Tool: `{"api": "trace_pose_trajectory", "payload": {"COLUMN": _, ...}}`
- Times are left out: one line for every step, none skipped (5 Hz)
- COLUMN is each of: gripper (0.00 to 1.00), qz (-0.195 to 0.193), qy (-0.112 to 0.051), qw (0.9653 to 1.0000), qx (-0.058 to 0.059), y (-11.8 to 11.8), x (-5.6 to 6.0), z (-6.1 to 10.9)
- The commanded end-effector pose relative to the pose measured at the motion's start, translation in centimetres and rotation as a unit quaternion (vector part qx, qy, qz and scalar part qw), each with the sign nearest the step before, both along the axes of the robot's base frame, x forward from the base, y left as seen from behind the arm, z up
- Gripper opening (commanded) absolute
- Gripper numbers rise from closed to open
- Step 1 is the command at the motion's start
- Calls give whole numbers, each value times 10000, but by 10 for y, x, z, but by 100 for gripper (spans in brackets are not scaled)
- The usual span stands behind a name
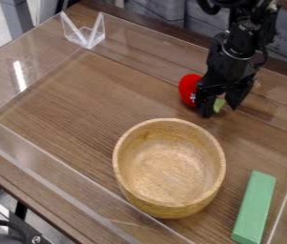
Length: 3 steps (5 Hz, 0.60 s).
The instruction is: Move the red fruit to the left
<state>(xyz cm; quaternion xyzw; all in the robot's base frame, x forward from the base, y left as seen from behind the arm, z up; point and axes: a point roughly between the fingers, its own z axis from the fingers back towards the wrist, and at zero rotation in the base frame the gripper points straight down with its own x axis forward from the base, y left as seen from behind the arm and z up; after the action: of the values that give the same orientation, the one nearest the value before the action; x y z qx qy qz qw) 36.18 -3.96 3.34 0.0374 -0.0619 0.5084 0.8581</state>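
The red fruit (pixel 189 88) is a small bright red toy lying on the wooden table at the back right, with a bit of green stem showing under the fingers. My black gripper (pixel 217 101) reaches down from above and stands over its right side, the jaws open and straddling the fruit's stem end. Much of the fruit's right half is hidden behind the fingers. I cannot tell whether the fingers touch it.
A wooden bowl (pixel 172 165) sits in the front middle of the table. A green rectangular block (pixel 254 207) lies at the front right. Clear plastic walls (pixel 31 67) ring the table on the left, front and back.
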Motion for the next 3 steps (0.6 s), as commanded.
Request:
{"api": "trace_pose_trajectory", "payload": {"gripper": 0, "qz": -19, "qy": -254, "qw": 9997, "qx": -14, "y": 1, "x": 10, "z": 18}}
{"api": "trace_pose_trajectory", "payload": {"gripper": 0, "qz": -43, "qy": -264, "qw": 9996, "qx": -65, "y": 7, "x": 11, "z": 26}}
{"api": "trace_pose_trajectory", "payload": {"gripper": 0, "qz": -123, "qy": -340, "qw": 9992, "qx": -170, "y": 21, "x": 16, "z": 44}}
